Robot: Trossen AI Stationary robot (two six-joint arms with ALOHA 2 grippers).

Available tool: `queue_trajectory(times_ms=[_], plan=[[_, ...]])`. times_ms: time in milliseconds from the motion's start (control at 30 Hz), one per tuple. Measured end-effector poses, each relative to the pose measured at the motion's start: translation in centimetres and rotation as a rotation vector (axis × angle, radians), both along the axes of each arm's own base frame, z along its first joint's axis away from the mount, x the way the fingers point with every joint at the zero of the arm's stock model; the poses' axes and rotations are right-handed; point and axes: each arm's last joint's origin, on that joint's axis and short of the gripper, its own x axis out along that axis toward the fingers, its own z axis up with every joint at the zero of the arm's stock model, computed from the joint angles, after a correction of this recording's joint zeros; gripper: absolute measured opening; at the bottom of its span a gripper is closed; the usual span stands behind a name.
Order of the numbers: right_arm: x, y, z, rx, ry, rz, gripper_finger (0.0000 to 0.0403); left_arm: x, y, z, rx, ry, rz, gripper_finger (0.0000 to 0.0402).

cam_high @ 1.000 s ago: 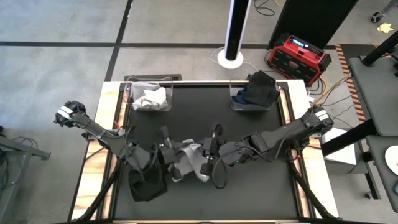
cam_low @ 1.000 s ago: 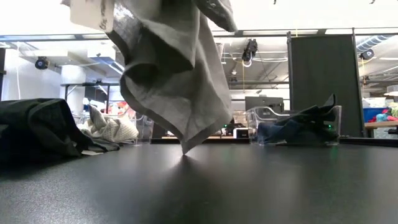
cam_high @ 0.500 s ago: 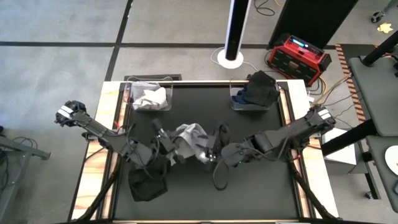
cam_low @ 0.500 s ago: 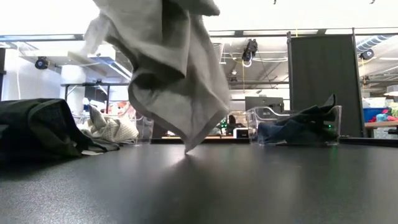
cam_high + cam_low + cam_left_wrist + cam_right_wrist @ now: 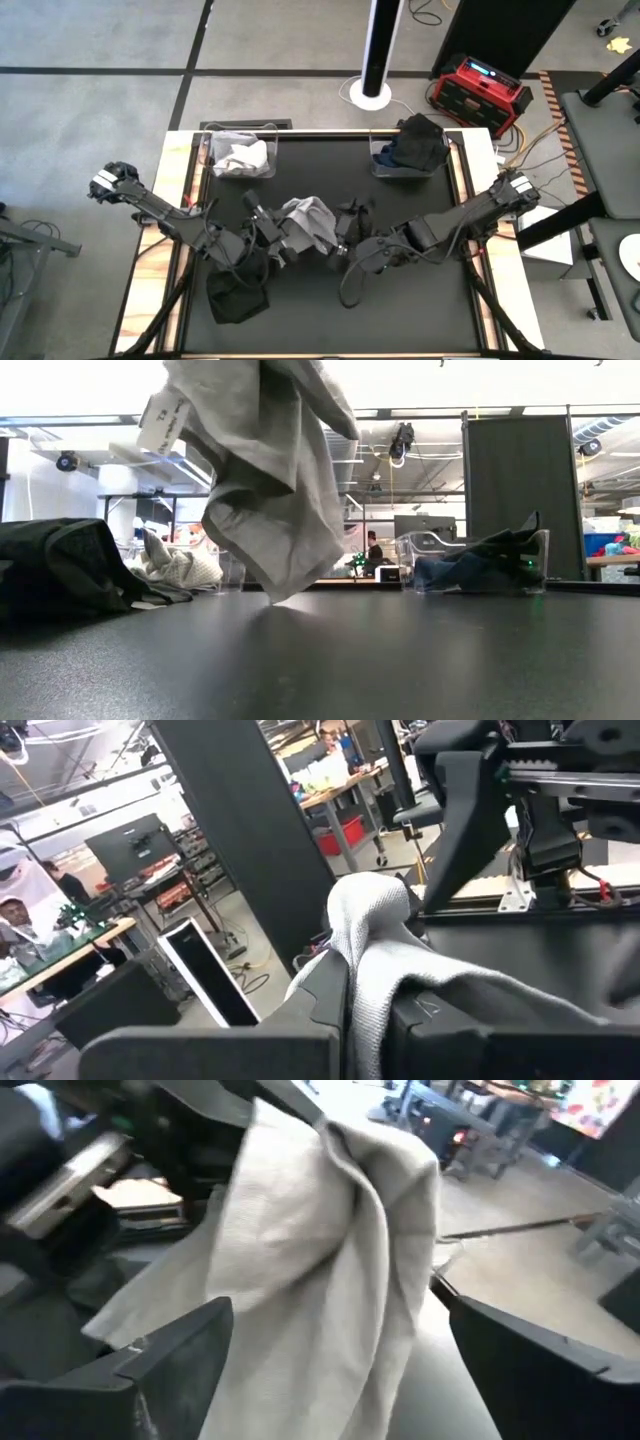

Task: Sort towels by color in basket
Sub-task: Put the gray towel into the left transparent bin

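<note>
A light grey towel (image 5: 306, 220) with a white tag (image 5: 164, 420) hangs above the middle of the black table (image 5: 420, 310). Its lowest tip (image 5: 270, 597) is just at the table top. My left gripper (image 5: 272, 228) is shut on it. My right gripper (image 5: 345, 228) is open beside it; in the right wrist view the towel (image 5: 320, 1250) hangs between the spread fingers. A black towel (image 5: 238, 296) lies in a heap on the near left. White towels fill the far left basket (image 5: 240, 156), dark ones the far right basket (image 5: 408, 150). My left gripper pinches a bunched fold of the grey towel (image 5: 368, 982) between its two shut fingers, coming level from the table's left. The cloth bulges out past the fingers and hangs slack below them. My right gripper: I cannot tell whether its open fingers (image 5: 170, 1355) touch the towel.
The two clear baskets stand along the far edge, left (image 5: 185, 565) and right (image 5: 480, 565). Both arms meet over the table's middle. The near right part of the table shows bare black surface.
My right gripper has opened and let go of the grey towel. My left gripper has turned at the wrist in place. The towel has swung from the near side toward the far edge and now hangs from the left gripper alone.
</note>
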Motion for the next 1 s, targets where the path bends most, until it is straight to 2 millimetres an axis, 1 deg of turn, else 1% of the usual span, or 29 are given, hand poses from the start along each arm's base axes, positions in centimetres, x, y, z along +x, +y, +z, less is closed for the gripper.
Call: queue_trajectory(times_ms=[100, 200, 300, 433, 667, 733, 800, 867, 933, 1000], plan=[[0.0, -0.2, -0.5, -0.002, -0.018, -0.060, 0.0368, 0.0, 0.0, 0.0, -0.015, -0.014, 0.000, 0.0000], [0.2, -0.4, -1.0, 0.013, -0.030, -0.062, 0.0375, 0.0, 0.0, 0.0, -0.017, -0.017, 0.000, 0.0000], [0.9, -0.2, -1.3, 0.030, -0.050, -0.025, 0.0375, 0.1, -0.1, 0.0, -0.021, -0.021, -0.003, 0.0000], [1.7, -0.1, -1.7, 0.028, -0.061, 0.015, 0.0376, 0.2, -0.2, 0.1, -0.037, -0.033, -0.062, 0.0000], [2.7, -0.8, -2.2, -0.019, -0.066, 0.011, 0.0375, 0.3, -0.7, 0.2, -0.073, -0.060, -0.190, 0.0000], [2.8, -0.9, -2.2, -0.031, -0.051, 0.040, 0.0367, 0.3, -0.9, 0.4, -0.081, -0.074, -0.227, 0.0000], [3.0, -0.9, -2.1, -0.006, -0.053, 0.097, 0.0344, 0.3, -1.1, 0.5, -0.079, -0.079, -0.248, 0.0000], [3.1, -0.9, -2.1, -0.005, -0.051, 0.139, 0.0304, 0.2, -1.2, 0.5, -0.074, -0.077, -0.256, 0.0000], [3.1, -0.9, -2.0, -0.025, -0.049, 0.161, 0.0246, 0.1, -1.3, 0.5, -0.065, -0.071, -0.261, 0.0000], [3.2, -0.9, -1.9, -0.045, -0.050, 0.171, 0.0172, 0.1, -1.4, 0.5, -0.062, -0.070, -0.264, 0.0000]])
